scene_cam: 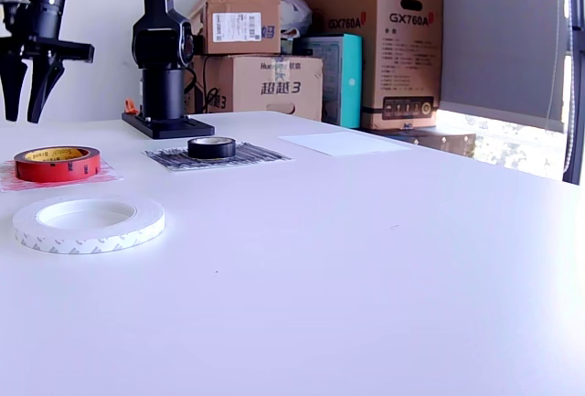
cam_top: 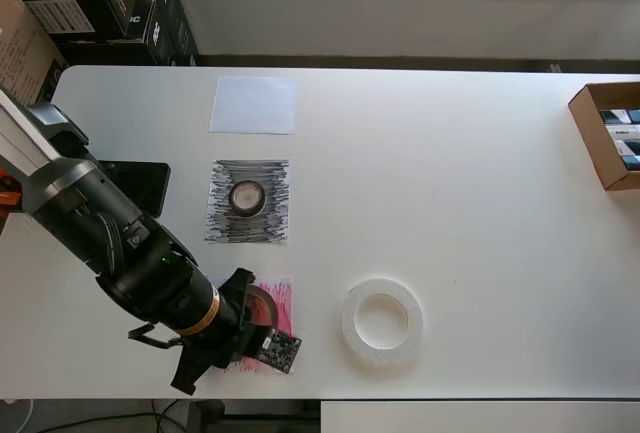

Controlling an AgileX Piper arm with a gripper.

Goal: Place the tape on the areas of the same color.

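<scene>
Gripper (scene_cam: 27, 85) open above red tape (scene_cam: 57, 164)

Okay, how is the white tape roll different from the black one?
The white tape roll is much wider across than the black tape roll. The white one lies on the bare table, off any sheet; the black one sits on the black-scribbled sheet. Both lie flat, untouched.

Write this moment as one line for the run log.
gripper: open, empty, above red tape | red tape: on red sheet | black tape: on black sheet | white tape: on table, white sheet bare
</scene>
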